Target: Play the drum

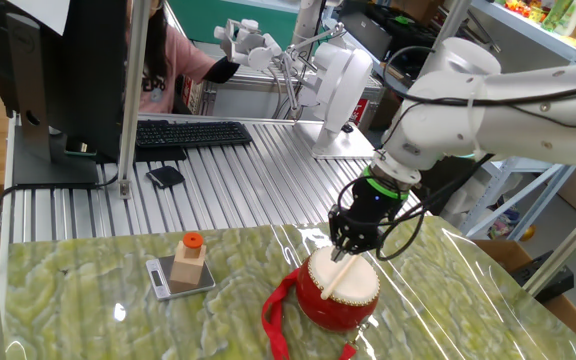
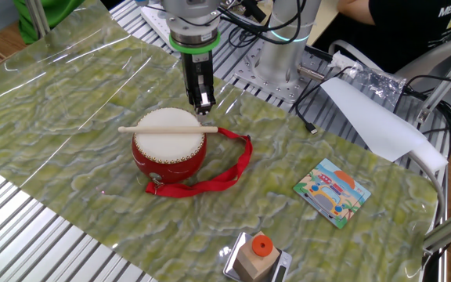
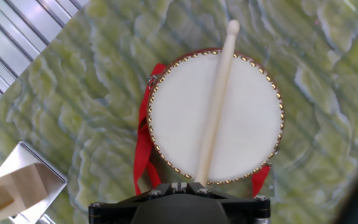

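Observation:
The drum (image 1: 340,295) is red with a cream skin and stands on the green marbled mat. It also shows in the other fixed view (image 2: 169,149) and fills the hand view (image 3: 216,118). Its red ribbon strap (image 2: 233,168) trails on the mat beside it. My gripper (image 1: 355,250) hangs over the drum's rim, shut on the end of a pale wooden drumstick (image 2: 163,127). The stick lies across the skin, its round tip past the far rim (image 3: 232,26). In the hand view only the gripper's (image 3: 194,183) black body shows at the bottom edge.
A wooden block with an orange cap (image 1: 190,258) stands on a small scale near the mat's edge (image 2: 257,254). A colourful card (image 2: 333,192) lies on the mat. A keyboard (image 1: 183,133) and a phone sit on the slatted metal table behind.

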Robot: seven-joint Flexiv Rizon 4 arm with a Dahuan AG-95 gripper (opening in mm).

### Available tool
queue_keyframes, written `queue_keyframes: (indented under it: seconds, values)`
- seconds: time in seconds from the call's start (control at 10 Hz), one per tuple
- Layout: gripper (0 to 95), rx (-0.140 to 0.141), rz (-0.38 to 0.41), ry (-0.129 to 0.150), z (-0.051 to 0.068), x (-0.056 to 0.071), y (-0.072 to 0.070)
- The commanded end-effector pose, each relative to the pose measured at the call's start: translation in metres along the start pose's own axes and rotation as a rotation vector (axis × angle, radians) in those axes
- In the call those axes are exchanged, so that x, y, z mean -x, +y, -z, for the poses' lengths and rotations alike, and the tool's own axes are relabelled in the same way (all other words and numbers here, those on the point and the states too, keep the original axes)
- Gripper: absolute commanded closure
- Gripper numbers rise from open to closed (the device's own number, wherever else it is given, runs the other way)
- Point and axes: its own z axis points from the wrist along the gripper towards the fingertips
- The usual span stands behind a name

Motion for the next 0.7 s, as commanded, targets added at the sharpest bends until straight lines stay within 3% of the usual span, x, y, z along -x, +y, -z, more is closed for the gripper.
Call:
queue_keyframes:
  seconds: [0.1, 0.4, 0.7]
  values:
    - [95.0, -0.008, -0.016, -0.005, 0.0, 0.0007, -0.0002]
    - [95.0, -0.018, -0.045, -0.018, 0.0, 0.0007, -0.0002]
    - [95.0, -0.049, -0.03, -0.048, 0.0, 0.0007, -0.0002]
